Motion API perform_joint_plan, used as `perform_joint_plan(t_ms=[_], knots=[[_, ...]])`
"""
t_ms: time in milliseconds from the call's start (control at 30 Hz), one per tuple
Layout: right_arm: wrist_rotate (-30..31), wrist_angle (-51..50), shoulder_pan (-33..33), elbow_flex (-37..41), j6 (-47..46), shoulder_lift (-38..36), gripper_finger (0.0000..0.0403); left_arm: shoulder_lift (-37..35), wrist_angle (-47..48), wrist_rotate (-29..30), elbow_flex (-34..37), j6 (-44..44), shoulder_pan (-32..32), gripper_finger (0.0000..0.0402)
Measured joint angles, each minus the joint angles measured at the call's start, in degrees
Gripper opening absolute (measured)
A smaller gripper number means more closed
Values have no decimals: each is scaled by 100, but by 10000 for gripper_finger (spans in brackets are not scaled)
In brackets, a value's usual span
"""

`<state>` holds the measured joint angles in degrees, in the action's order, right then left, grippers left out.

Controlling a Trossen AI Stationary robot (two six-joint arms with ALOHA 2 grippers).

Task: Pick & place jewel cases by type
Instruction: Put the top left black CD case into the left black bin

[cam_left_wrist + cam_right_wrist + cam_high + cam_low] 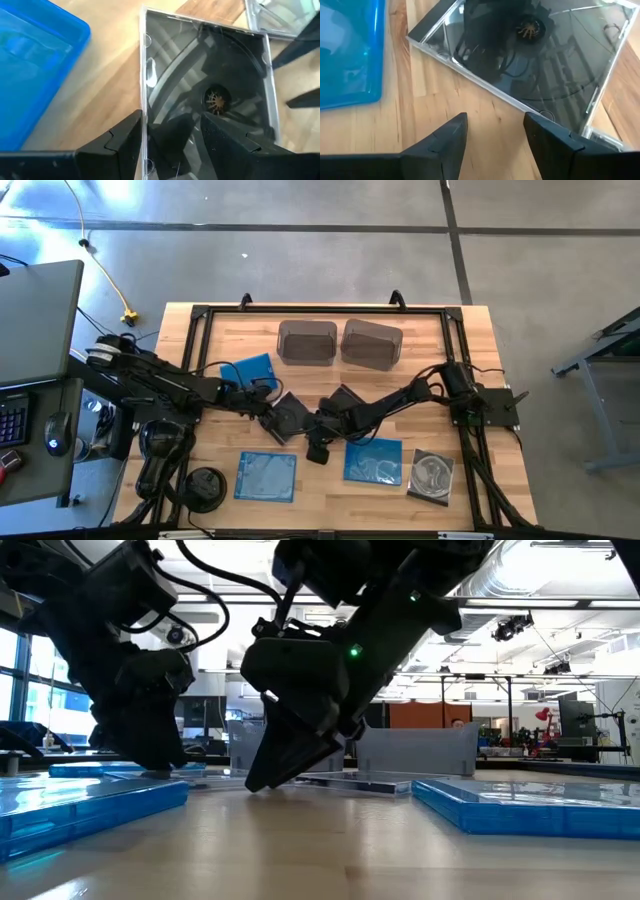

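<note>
Two dark jewel cases lie flat mid-table, one point(290, 417) between both grippers, the other point(345, 400) beside it. Three blue cases lie flat point(250, 372) point(267, 476) point(373, 461); the clear case with the silver disc point(432, 476) lies near the right front. My left gripper point(170, 145) is open and low over the first dark case point(210, 75), one finger outside its edge, one above its lid. My right gripper point(495, 130) is open over bare wood just short of the same case point(530, 55). My left gripper straddles one edge point(145, 120) of the dark case from above; whether a finger touches the case, I cannot tell. My right gripper's fingertips come down to the table point(255, 783) beside the case's edge point(520, 106); touch on the case does not show.
Two smoky grey bins point(307, 342) point(372, 344) stand at the far side. A round black disc-shaped object point(205, 485) sits at the near left corner. A black frame point(200, 315) runs around the table. Bare wood shows between the near blue cases.
</note>
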<state>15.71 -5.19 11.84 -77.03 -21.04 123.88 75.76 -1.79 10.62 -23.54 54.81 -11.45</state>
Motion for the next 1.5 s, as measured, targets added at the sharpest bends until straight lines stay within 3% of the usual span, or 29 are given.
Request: perform_joint_plan(t_ms=[400,900,1233,1500], knots=[[122,-311,-129,2,-249,-8,197,-165,975,-405,-637,-52,-26,195],[266,-379,-133,4,-296,4,197,-187,2681,122,-2012,-898,-19,195],[386,-404,-133,4,-345,4,197,-191,2522,132,-2394,-1519,-19,194],[1141,-53,-170,15,-442,45,197,-185,2304,384,-2397,-2319,-17,194]])
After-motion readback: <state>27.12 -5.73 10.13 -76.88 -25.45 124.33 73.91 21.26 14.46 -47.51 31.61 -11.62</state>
